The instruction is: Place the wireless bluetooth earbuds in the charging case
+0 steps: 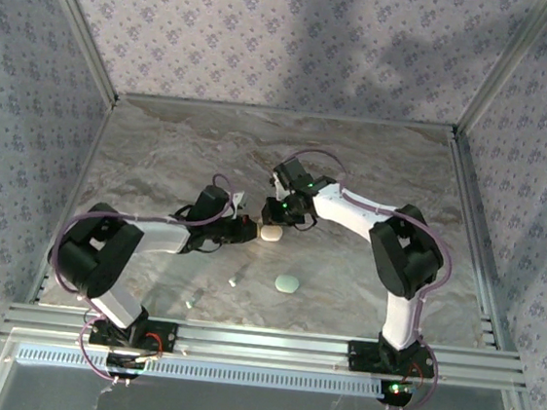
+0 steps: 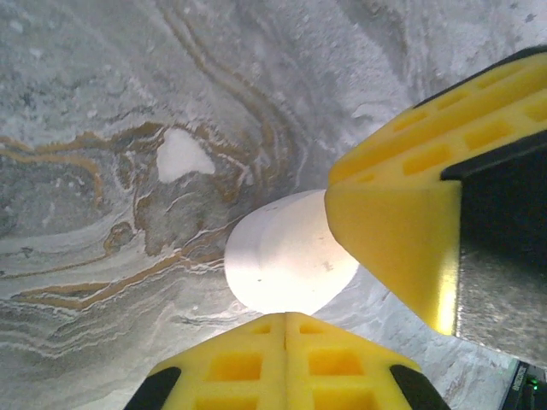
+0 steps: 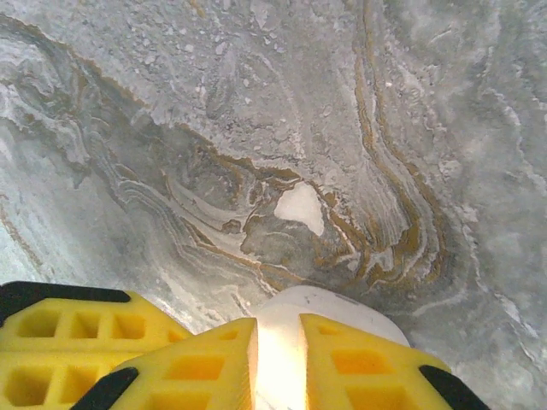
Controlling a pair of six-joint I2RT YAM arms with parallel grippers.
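Nearest the bases, two tiny pale earbuds (image 1: pixel 233 282) lie loose on the marble table (image 1: pixel 161 154), with a mint pod (image 1: pixel 287 284) just beside them. Farther out, the left gripper (image 2: pixel 286 329), pressed together, sits against the white charging case (image 1: pixel 271 232). The right gripper (image 3: pixel 278 325) straddles the case, and whether it is pinching cannot be told.

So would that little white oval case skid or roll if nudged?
It would probably skid: the white case looks smooth on a slick-looking table. Its rounded shell might squirt out from between yellow fingers. It seems rigid, showing no dent where a finger touches.
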